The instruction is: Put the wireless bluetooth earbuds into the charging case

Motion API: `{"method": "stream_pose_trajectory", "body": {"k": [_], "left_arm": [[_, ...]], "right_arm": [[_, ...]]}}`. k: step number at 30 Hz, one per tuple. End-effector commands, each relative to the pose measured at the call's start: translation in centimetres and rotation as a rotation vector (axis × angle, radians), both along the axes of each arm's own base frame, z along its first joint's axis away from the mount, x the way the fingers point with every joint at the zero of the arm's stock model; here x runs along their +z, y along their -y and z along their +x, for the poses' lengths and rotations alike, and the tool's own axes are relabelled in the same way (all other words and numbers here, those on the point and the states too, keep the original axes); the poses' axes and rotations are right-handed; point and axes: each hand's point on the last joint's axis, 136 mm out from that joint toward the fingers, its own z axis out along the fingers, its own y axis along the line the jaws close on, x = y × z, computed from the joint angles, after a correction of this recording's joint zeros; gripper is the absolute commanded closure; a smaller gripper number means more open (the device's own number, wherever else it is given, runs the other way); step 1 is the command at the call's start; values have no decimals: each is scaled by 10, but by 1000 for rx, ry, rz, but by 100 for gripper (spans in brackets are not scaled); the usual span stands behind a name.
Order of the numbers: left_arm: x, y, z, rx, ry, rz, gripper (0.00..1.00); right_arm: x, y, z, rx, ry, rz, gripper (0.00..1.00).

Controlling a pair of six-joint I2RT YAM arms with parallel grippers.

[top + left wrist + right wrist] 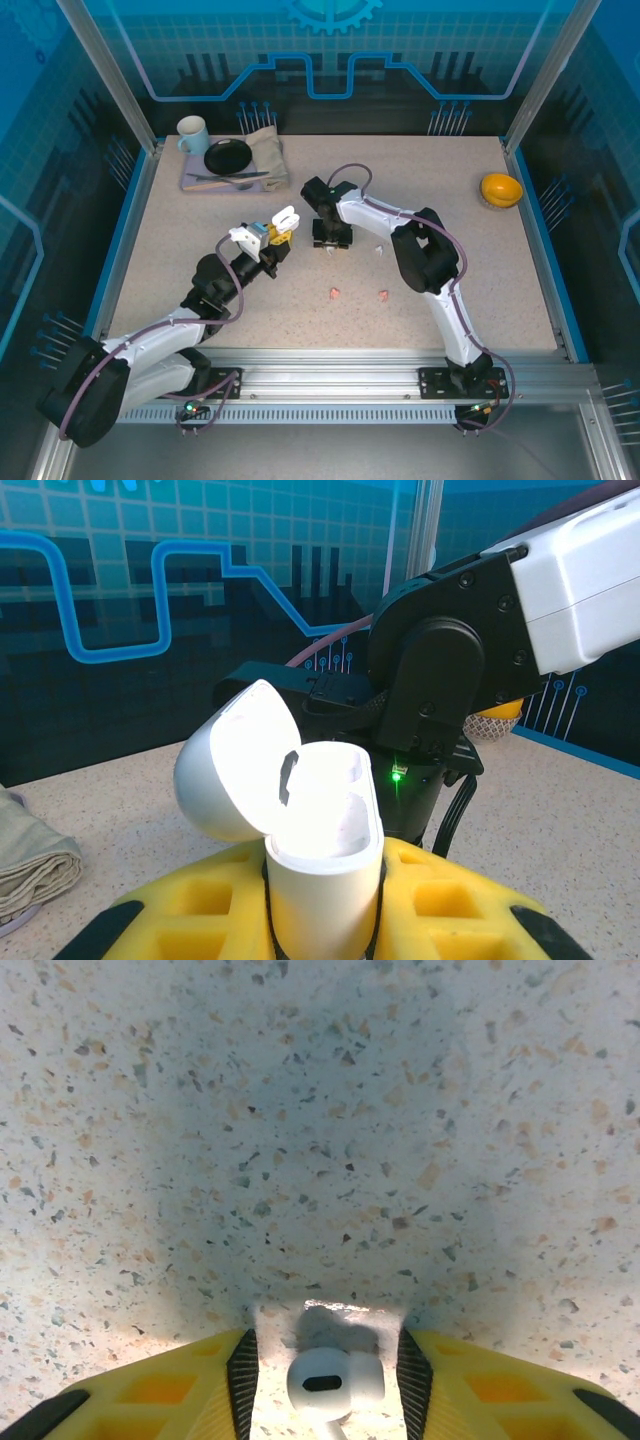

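Nearest the arm bases, one salmon-pink earbud [335, 293] lay loose on the speckled tabletop [480, 270] at 6 o'clock from the right jaws, and another pink earbud [383, 295] at 5 o'clock. Those jaws pointed straight down, spread astride a white earbud [335, 1380] resting on the tabletop. Its rounded body lay across the gap from 9 to 3 o'clock, with a sliver of tabletop showing on its 9 o'clock side. A small white piece [379, 250], likely the second white earbud, lay at 3 o'clock. Close by at 9 o'clock, the left jaws pinched the white charging case [325, 850], held upright with its lid [235, 760] hinged open. The right arm was nearer the earbud, and nothing stood between it and the case. Seen from the bases, a mug [192, 135], black plate [228, 157] and cloth [268, 150] sat at 11 o'clock, and an orange bowl [500, 188] at 1 o'clock.
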Motion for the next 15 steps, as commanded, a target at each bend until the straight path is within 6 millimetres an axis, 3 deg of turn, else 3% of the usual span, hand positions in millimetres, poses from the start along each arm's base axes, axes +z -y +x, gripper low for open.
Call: {"method": "stream_pose_trajectory", "body": {"k": [1, 15], "left_arm": [[8, -2, -3, 3, 48, -2, 100], [8, -1, -2, -2, 45, 0, 100]], "right_arm": [[-6, -3, -4, 20, -26, -6, 57], [-9, 3, -13, -1, -48, -24, 59]]}}
